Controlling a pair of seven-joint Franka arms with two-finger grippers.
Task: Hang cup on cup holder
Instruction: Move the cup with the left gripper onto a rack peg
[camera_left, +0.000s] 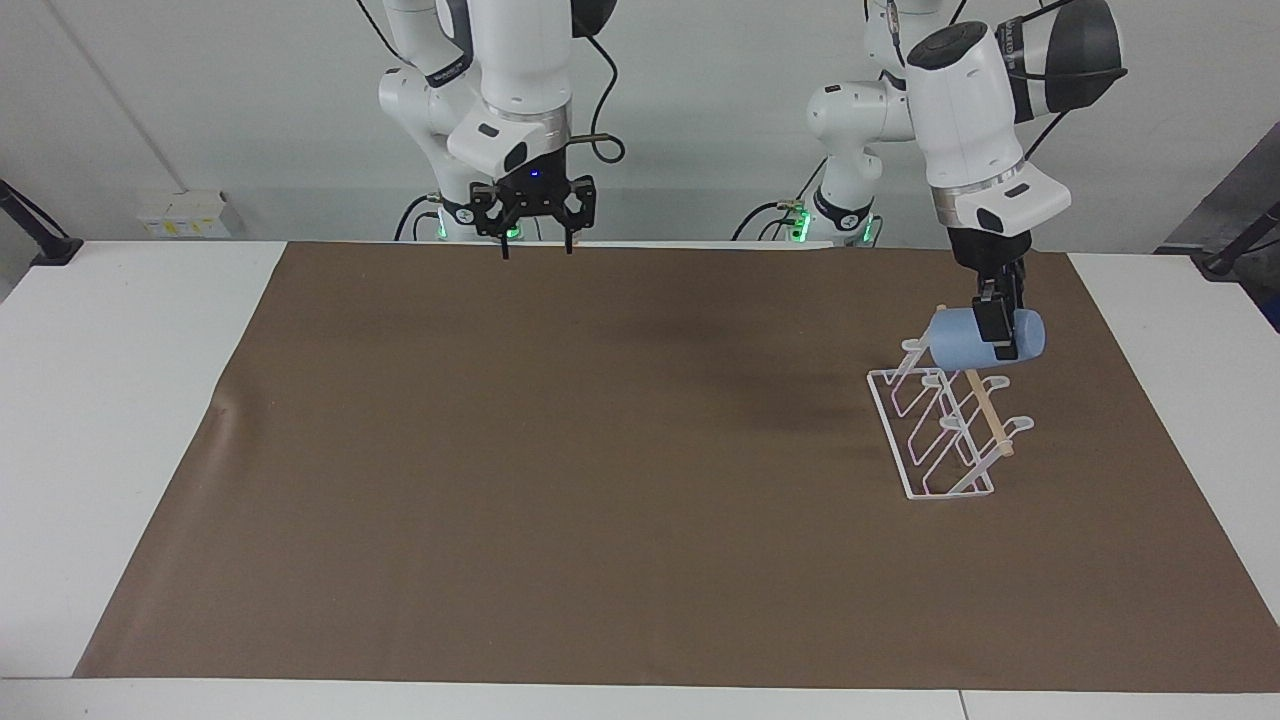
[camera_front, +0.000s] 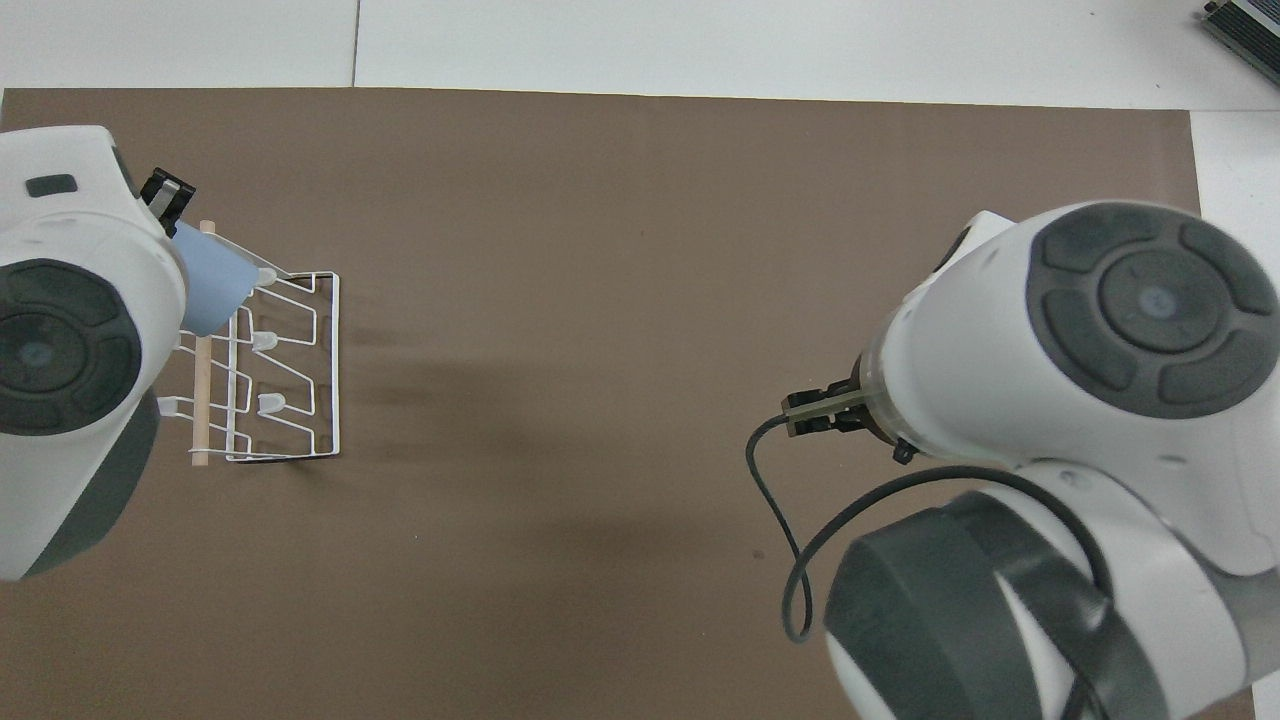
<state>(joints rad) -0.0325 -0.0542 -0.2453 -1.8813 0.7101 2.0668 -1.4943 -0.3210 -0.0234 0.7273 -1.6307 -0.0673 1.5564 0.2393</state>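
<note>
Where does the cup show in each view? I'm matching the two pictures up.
Facing view: the cup lies on its side in the left hand, over the cup holder, at its end nearer the robots.
Overhead view: the cup peeks out beside the left arm.
Shared landmark: the holder's wooden rod.

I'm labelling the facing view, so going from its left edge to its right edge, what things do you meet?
Right gripper, open and empty, moving over the brown mat's robot-side edge → cup holder → cup, held on its side by the left gripper over the holder's robot-side end.
</note>
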